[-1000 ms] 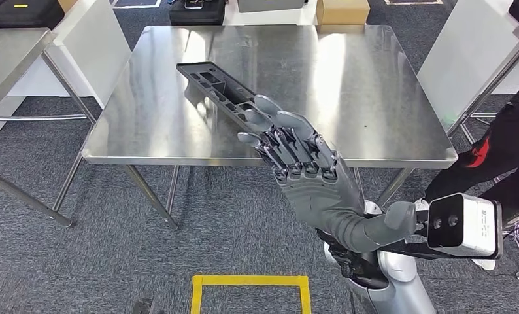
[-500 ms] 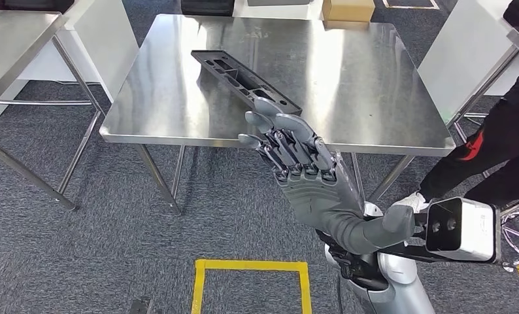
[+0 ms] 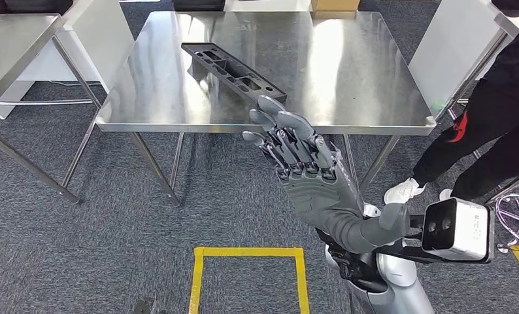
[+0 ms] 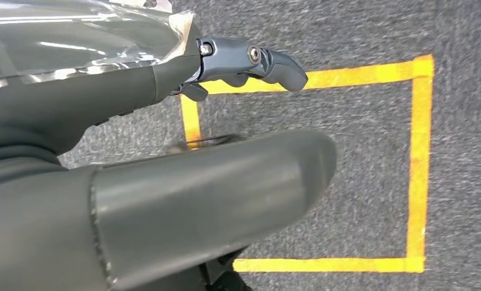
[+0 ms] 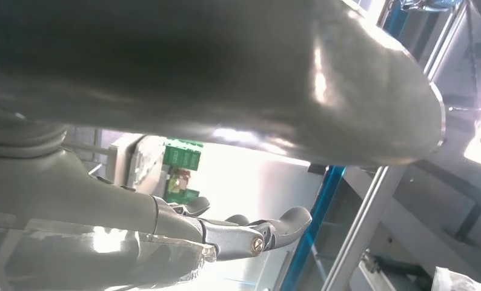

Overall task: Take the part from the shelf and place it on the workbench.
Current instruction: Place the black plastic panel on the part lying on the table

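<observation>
Honestly looks basically done: the long black plastic part is lying flat on the shiny steel table, and the grey right hand is hovering nearby, fingers spread, holding nothing.

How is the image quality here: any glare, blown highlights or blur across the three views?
Head view: sharp, with bright glare streaks on the steel workbench around the black part. Right wrist view: blown-out backlight, right hand dim and soft. Left wrist view: evenly lit, left hand blurred from closeness.

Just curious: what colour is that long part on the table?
Black part, clearest in the head view.
</observation>
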Robot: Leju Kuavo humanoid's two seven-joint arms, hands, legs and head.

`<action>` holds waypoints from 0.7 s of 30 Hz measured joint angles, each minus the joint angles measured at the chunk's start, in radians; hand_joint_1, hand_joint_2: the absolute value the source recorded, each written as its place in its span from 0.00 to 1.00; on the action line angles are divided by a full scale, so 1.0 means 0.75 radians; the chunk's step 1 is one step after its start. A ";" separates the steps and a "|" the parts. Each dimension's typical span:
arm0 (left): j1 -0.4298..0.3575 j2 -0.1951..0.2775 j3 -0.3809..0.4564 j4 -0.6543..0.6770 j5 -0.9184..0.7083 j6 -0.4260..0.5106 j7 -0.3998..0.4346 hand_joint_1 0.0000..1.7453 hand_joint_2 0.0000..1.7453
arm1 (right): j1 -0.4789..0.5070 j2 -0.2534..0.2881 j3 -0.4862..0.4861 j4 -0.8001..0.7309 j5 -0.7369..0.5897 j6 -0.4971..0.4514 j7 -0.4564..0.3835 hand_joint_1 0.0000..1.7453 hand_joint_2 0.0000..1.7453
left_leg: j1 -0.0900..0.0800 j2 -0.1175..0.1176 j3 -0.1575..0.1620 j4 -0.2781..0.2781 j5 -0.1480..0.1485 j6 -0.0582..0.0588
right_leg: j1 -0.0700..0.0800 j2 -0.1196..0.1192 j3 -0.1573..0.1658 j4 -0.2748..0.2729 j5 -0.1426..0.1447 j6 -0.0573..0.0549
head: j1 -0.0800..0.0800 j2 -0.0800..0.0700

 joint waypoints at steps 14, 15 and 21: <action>-0.004 0.005 -0.002 -0.001 -0.011 -0.008 -0.005 0.00 0.00 | 0.017 -0.003 -0.011 -0.010 0.021 -0.009 -0.003 0.00 0.00 | -0.002 0.009 0.204 -0.356 0.163 0.085 | 0.004 0.002 -0.201 0.322 -0.136 0.053 | 0.008 0.000; -0.004 0.005 -0.002 -0.001 -0.011 -0.008 -0.005 0.00 0.00 | 0.020 -0.004 -0.013 -0.010 0.021 -0.009 -0.004 0.00 0.00 | -0.003 0.011 0.186 -0.356 0.176 0.085 | 0.004 0.002 -0.217 0.400 -0.169 0.057 | 0.008 0.000; -0.004 0.002 -0.002 -0.001 -0.011 -0.008 -0.005 0.00 0.00 | 0.026 -0.004 -0.019 -0.011 0.021 -0.009 -0.004 0.00 0.00 | -0.007 0.011 0.111 -0.353 0.248 0.058 | 0.005 0.003 0.071 0.056 -0.093 0.098 | 0.007 0.000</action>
